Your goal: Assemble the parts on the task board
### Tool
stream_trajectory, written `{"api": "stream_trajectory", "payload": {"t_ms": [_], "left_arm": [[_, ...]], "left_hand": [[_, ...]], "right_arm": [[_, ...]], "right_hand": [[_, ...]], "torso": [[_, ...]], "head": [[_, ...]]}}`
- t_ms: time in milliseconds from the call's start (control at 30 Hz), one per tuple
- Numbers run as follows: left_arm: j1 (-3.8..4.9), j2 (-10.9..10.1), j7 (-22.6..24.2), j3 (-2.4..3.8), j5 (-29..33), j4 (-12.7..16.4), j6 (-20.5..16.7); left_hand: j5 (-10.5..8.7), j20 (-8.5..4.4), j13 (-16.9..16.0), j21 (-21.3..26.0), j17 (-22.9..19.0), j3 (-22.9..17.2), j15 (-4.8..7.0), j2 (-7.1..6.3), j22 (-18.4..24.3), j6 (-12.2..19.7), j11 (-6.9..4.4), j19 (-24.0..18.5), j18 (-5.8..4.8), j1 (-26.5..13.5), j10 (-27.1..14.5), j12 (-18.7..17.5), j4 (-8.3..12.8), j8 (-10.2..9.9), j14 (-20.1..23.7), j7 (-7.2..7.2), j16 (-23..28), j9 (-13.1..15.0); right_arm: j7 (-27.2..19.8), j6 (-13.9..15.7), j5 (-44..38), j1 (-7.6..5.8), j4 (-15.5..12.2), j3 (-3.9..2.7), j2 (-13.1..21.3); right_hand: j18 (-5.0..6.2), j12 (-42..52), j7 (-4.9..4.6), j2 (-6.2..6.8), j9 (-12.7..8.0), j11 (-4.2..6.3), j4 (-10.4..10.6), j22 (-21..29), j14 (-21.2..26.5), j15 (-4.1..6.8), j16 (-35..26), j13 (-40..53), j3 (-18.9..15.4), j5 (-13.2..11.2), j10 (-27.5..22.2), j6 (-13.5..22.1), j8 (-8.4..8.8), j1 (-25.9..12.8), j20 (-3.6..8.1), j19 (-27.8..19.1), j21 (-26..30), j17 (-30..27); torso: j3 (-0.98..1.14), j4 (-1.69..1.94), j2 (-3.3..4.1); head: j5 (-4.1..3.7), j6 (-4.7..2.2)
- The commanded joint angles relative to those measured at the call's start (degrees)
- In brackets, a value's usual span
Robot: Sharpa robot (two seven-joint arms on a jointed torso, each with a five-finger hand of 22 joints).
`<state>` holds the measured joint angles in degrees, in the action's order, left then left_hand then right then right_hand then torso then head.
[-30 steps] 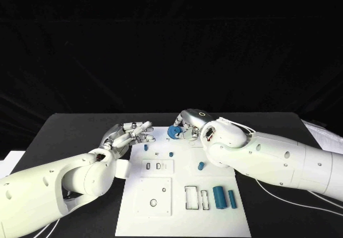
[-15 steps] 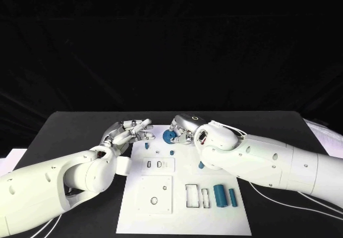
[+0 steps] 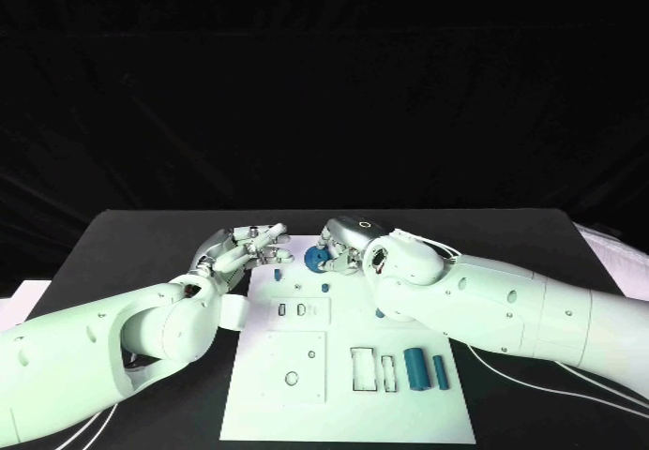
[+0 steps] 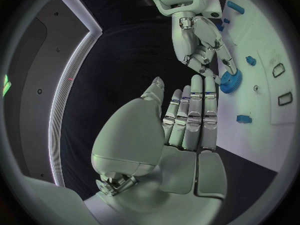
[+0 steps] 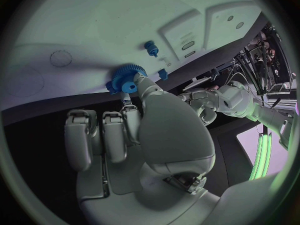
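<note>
**Near the board's far edge, the right hand grips a blue gear**

At the twelve o'clock end of the white task board (image 3: 349, 394), the right hand (image 3: 346, 247) pinches a blue gear (image 3: 319, 260) between its fingertips, holding it over the board's far edge. From the right wrist, the gear (image 5: 127, 78) shows its toothed rim and a round hub, caught at the tip of the thumb and a finger while the other fingers (image 5: 80, 137) are curled toward the palm. The left wrist view shows the same gear (image 4: 230, 81) under the right hand's fingertips, above the white plate.

The left hand (image 3: 244, 251) hovers just beside it, toward nine o'clock, over the board's far left corner. Its fingers (image 4: 195, 112) are stretched out side by side, apart from the thumb, and it holds nothing.

On the board, a small blue peg (image 3: 276, 277) stands just at six o'clock of the left hand, and another tiny blue piece (image 3: 303, 288) lies near the raised white block with two slots (image 3: 299, 310). Toward four o'clock, two teal cylinders (image 3: 416, 369) lie side by side next to a dark-rimmed rectangular slot (image 3: 363, 370). A square white plate with an oval hole (image 3: 293, 379) sits at the near left. The black surface (image 3: 135, 244) carries the board.
</note>
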<state>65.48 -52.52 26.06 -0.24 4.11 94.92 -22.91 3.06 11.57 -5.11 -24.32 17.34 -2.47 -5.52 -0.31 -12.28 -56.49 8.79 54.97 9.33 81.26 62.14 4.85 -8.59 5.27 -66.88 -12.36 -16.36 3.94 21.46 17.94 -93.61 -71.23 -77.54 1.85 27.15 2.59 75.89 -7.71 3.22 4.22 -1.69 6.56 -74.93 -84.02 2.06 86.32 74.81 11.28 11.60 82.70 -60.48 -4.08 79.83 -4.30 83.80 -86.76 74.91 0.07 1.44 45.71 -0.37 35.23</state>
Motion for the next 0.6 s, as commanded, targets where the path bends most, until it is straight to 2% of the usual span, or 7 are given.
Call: {"api": "stream_trajectory", "payload": {"t_ms": [33,100,200,300,600], "left_arm": [[0.07,0.11,0.70,0.05,0.15,0.05,0.87],[0.07,0.12,0.66,0.05,0.15,0.06,0.88],[0.07,0.12,0.59,0.05,0.15,0.07,0.92],[0.07,0.13,0.54,0.05,0.15,0.04,0.93],[0.07,0.12,0.42,0.05,0.15,0.00,0.96]], "left_hand": [[0.06,0.02,-0.07,-0.16,0.12,-0.01,0.03,0.34,-0.09,-0.05,0.16,-0.43,0.92,0.16,-0.07,-0.34,0.37,-0.22,0.54,-0.12,0.21,-0.02],[0.06,0.03,-0.08,-0.16,0.16,-0.02,0.02,0.37,-0.09,-0.06,0.16,-0.49,0.92,0.21,-0.06,-0.36,0.44,-0.23,0.61,-0.13,0.25,-0.02],[0.06,0.03,-0.08,-0.16,0.16,-0.02,0.02,0.37,-0.09,-0.06,0.16,-0.49,0.92,0.21,-0.06,-0.36,0.44,-0.23,0.61,-0.13,0.25,-0.02],[0.06,0.03,-0.08,-0.16,0.16,-0.02,0.02,0.37,-0.09,-0.06,0.16,-0.49,0.92,0.21,-0.06,-0.36,0.44,-0.23,0.61,-0.13,0.25,-0.02],[0.06,0.04,-0.08,-0.16,0.20,-0.02,0.01,0.37,-0.10,-0.06,0.17,-0.53,0.92,0.22,-0.07,-0.39,0.48,-0.25,0.65,-0.14,0.28,-0.02]], "right_arm": [[-0.39,-0.80,-0.50,0.32,0.11,0.24,-0.15],[-0.41,-0.64,-0.46,0.32,0.18,0.26,-0.18],[-0.36,-0.32,-0.35,0.32,0.23,0.28,-0.18],[-0.36,-0.11,-0.13,0.32,0.22,0.29,-0.12],[-0.75,0.93,1.21,0.32,-0.60,0.31,0.93]], "right_hand": [[-0.73,-0.51,0.13,0.47,0.03,-0.81,0.29,-6.94,-4.41,-0.47,0.12,2.63,0.07,-0.45,-0.27,-0.33,0.53,-0.98,-0.30,0.47,-0.24,6.98],[-0.72,-1.44,-0.44,1.24,-0.36,-1.33,0.62,-6.85,-4.41,-0.92,0.14,1.95,-0.32,-0.70,-0.84,1.71,0.67,-1.93,-0.71,0.39,-0.19,7.02],[-0.66,-3.94,-1.25,2.09,-0.65,-2.08,1.16,-6.65,-4.44,-1.63,0.24,0.03,-1.09,-2.93,-2.38,5.78,0.76,-3.04,-1.38,0.20,-0.10,7.27],[-0.64,-5.09,-1.65,2.47,-0.61,-2.51,1.87,-6.60,-4.45,-2.00,0.28,-0.87,-1.72,-3.73,-3.12,7.76,0.69,-3.77,-1.78,0.15,-0.07,7.37],[-0.63,-4.97,-1.76,2.33,-0.29,-2.70,3.63,-6.65,-4.43,-2.27,0.30,-0.76,-2.79,-2.52,-3.06,7.93,0.35,-4.79,-2.22,0.16,-0.07,7.40]], "torso": [[0.02,-0.03,0.00],[0.02,-0.02,-0.01],[0.02,-0.02,-0.01],[0.03,0.01,-0.01],[0.09,-0.08,-0.01]], "head": [[0.06,0.07],[0.05,0.07],[0.05,0.07],[0.01,0.04],[0.04,0.02]]}}
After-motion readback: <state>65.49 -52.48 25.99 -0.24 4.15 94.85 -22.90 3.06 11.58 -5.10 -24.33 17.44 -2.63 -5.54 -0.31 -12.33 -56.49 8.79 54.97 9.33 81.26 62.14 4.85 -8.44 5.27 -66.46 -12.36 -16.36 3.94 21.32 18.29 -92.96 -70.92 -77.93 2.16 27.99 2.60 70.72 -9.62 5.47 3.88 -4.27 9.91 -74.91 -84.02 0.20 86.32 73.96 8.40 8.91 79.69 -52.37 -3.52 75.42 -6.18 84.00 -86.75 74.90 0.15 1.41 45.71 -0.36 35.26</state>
